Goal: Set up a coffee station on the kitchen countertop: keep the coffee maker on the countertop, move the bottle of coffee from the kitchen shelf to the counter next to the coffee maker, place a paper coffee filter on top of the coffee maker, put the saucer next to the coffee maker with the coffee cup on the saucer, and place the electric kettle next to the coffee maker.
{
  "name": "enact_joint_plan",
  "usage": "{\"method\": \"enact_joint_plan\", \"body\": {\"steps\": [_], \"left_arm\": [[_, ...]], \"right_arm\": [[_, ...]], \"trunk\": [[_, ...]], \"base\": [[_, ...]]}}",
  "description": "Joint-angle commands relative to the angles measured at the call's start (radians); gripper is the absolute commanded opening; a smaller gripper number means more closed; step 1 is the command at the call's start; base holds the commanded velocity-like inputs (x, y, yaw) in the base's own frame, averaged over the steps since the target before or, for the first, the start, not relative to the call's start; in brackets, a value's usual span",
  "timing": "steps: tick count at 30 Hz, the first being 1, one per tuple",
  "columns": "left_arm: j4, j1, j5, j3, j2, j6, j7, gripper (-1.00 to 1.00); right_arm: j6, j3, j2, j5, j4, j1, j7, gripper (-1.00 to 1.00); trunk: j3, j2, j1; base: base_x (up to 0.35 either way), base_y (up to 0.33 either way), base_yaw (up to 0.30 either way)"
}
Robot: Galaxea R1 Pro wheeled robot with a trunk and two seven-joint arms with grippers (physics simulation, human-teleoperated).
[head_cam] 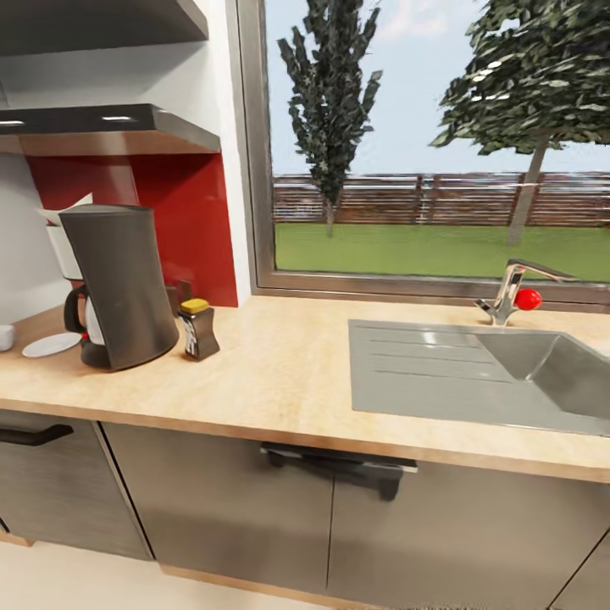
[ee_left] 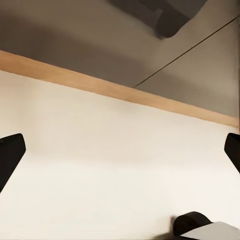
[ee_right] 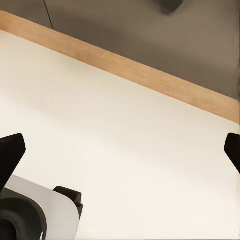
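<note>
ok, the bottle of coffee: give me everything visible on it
The bottle of coffee is a small squarish dark jar with a yellow-gold lid and a pale label on one face. It stands upright on the light-wood kitchen countertop, just beside the coffee maker, on its sink side, in front of the red backsplash. Nothing grips it.

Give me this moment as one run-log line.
coffee maker on countertop | bottle of coffee beside it | saucer bare | left gripper open | right gripper open

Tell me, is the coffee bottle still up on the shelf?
No, the bottle of coffee stands on the kitchen countertop right beside the coffee maker.
</note>
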Motion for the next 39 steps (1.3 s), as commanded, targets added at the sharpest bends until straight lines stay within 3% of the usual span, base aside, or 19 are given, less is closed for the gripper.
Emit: {"method": "enact_joint_plan", "body": {"steps": [1, 39], "left_arm": [[0.001, -0.001, 0.007, -0.009, 0.001, -0.007, 0.001, 1.0], [0.001, 0.0, 0.007, -0.009, 0.001, -0.007, 0.001, 1.0]], "right_arm": [[-0.003, 0.007, 0.0, -0.011, 0.001, 0.0, 0.006, 1.0], [-0.003, 0.007, 0.0, -0.011, 0.001, 0.0, 0.006, 1.0]], "trunk": [[-0.001, 0.0, 0.0], [-0.001, 0.0, 0.0]], "base": [[0.0, 0.0, -0.274], [0.0, 0.0, -0.28]]}}
